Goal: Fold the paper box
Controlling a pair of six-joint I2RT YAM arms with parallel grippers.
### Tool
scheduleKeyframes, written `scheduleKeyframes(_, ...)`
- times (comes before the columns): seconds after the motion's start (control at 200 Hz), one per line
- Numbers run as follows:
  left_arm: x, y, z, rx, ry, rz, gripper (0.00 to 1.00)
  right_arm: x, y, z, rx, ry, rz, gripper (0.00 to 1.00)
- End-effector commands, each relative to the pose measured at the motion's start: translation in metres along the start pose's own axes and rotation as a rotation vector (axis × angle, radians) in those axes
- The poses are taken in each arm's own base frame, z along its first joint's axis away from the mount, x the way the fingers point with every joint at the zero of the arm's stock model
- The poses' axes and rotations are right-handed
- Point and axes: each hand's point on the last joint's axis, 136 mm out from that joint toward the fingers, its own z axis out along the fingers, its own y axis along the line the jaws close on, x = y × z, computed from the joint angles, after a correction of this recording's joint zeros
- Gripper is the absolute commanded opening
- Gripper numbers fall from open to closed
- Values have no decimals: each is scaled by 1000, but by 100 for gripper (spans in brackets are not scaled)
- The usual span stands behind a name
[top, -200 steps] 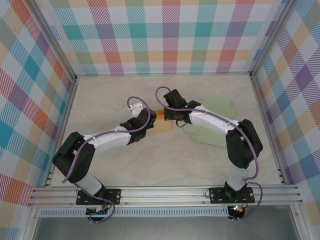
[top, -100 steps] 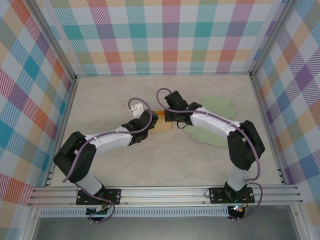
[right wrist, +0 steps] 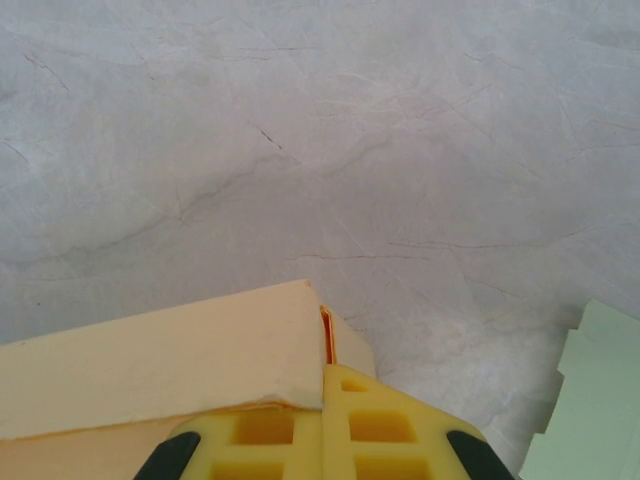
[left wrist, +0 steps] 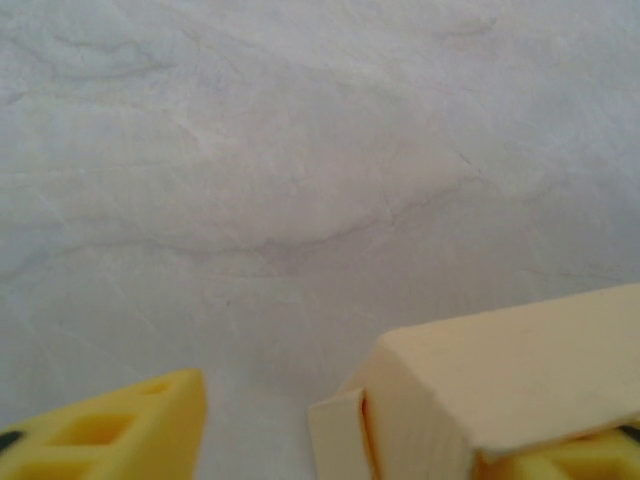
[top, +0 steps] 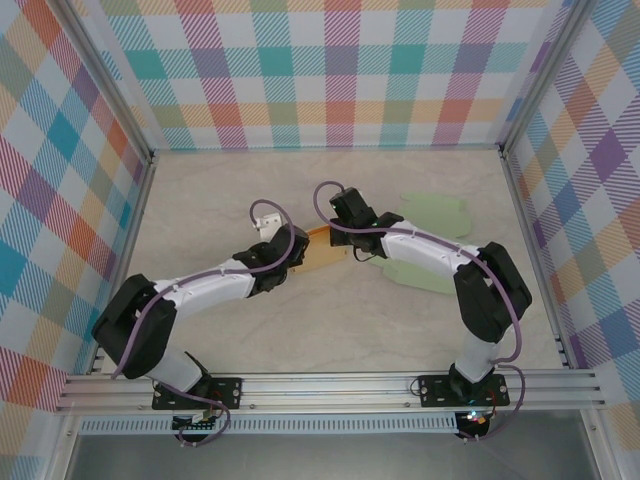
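The paper box (top: 322, 252) is a small tan carton held up above the table between my two arms. My left gripper (top: 298, 245) sits at its left end. In the left wrist view the left gripper (left wrist: 390, 425) is open: one yellow finger (left wrist: 120, 430) stands apart to the left, and the box (left wrist: 500, 380) rests over the other, with a loose end flap (left wrist: 335, 440) showing. My right gripper (top: 345, 238) is at the box's right end. In the right wrist view the right gripper (right wrist: 325, 378) is shut, pinching a thin end wall of the box (right wrist: 170, 360).
Two flat pale green paper cutouts lie on the table to the right, one (top: 435, 212) farther back and one (top: 410, 268) nearer, its edge (right wrist: 590, 400) beside the right gripper. Plaid walls enclose the marbled tabletop (top: 330, 320) on three sides.
My left gripper has opened and let go of the box's left end. The right gripper has stayed shut on the right end and barely moved.
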Motion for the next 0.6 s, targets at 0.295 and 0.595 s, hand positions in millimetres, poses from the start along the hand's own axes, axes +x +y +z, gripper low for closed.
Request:
scheduleKeyframes(0.295, -20, -11, -51, 150, 20, -39, 82, 70, -23, 19, 86, 217, -30, 0)
scheduleKeyframes(0.595, -60, -14, -40, 215, -21, -213, 96, 68, -22, 15, 70, 198, -31, 0)
